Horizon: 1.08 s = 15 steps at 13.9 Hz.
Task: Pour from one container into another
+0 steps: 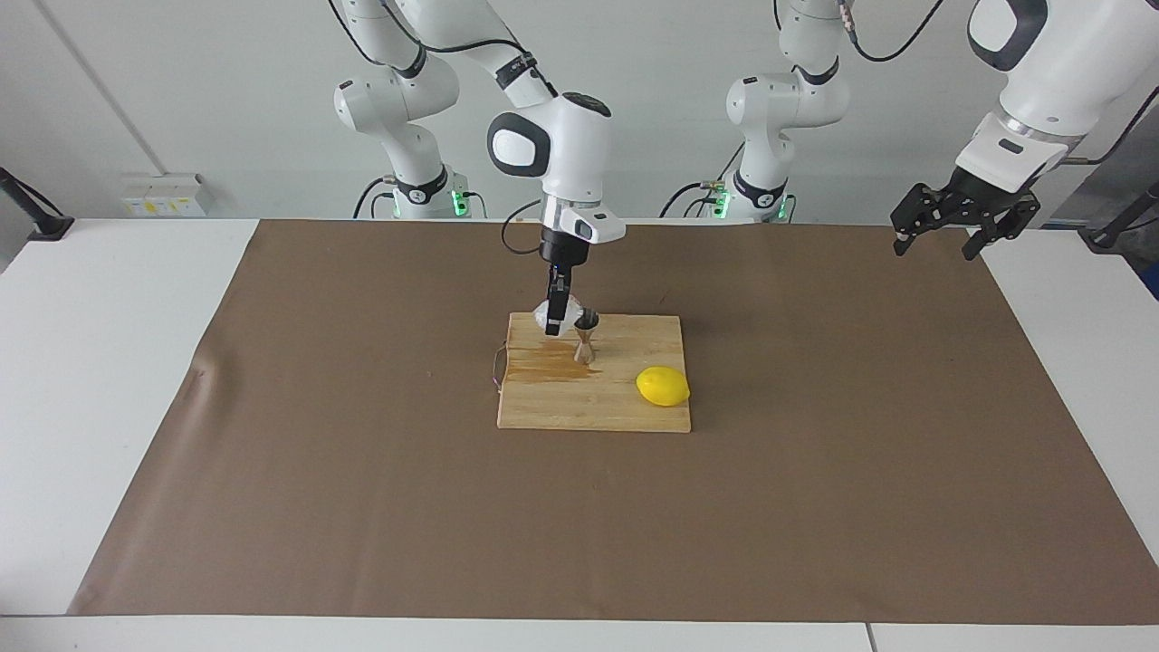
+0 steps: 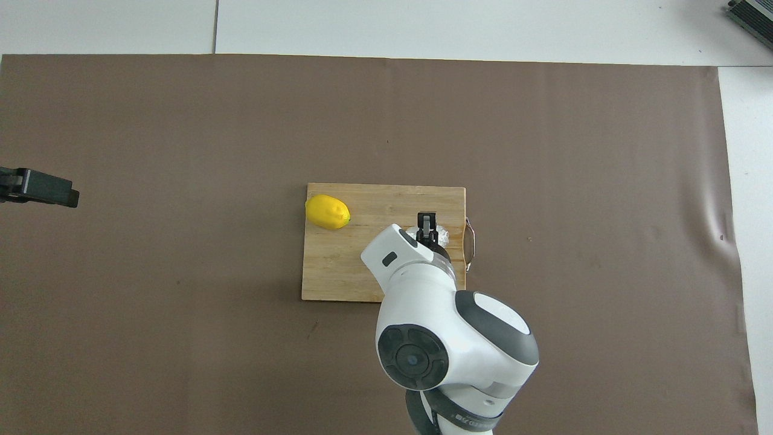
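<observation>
A squat clear glass cup (image 1: 544, 315) is in the air above the wooden board (image 1: 634, 412), toward its handle end. My right gripper (image 1: 554, 328) comes down from above and is shut on the cup. The steel jigger (image 1: 586, 340) stands upright on the board right beside the cup, toward the left arm's end. In the overhead view the cup (image 2: 440, 234) shows beside the right gripper (image 2: 427, 226), and the arm hides the jigger. My left gripper (image 1: 942, 237) waits open in the air over the mat's corner, also seen as the left gripper (image 2: 37, 187).
A yellow lemon (image 1: 662, 386) lies on the board's corner toward the left arm's end, the same lemon (image 2: 327, 211) from above. A darker wet patch (image 1: 543, 367) marks the board near the jigger. The board has a wire handle (image 2: 470, 244). A brown mat (image 1: 272, 453) covers the table.
</observation>
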Each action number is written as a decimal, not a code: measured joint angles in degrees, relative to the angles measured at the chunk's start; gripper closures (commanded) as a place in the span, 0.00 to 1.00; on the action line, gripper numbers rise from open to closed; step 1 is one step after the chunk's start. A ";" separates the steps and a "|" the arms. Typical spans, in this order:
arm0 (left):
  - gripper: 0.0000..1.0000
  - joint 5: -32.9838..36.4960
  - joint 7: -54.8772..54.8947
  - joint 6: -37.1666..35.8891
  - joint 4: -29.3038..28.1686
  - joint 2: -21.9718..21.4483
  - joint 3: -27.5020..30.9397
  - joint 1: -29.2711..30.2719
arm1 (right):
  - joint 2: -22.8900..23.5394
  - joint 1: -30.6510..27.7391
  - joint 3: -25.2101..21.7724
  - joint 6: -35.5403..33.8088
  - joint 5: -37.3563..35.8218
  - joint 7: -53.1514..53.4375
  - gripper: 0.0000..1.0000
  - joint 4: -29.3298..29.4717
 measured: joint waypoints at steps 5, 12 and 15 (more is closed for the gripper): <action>0.00 0.00 0.00 0.00 0.00 0.00 0.00 0.00 | -0.27 0.95 0.00 -1.59 -0.63 0.03 0.63 0.25; 0.00 0.00 0.00 0.00 0.00 0.00 0.00 0.00 | -0.63 1.96 0.00 -4.24 -2.61 0.12 0.65 1.09; 0.00 0.00 0.00 0.00 0.00 0.00 0.00 0.00 | -0.63 1.99 0.00 -4.33 -3.60 0.13 0.65 1.20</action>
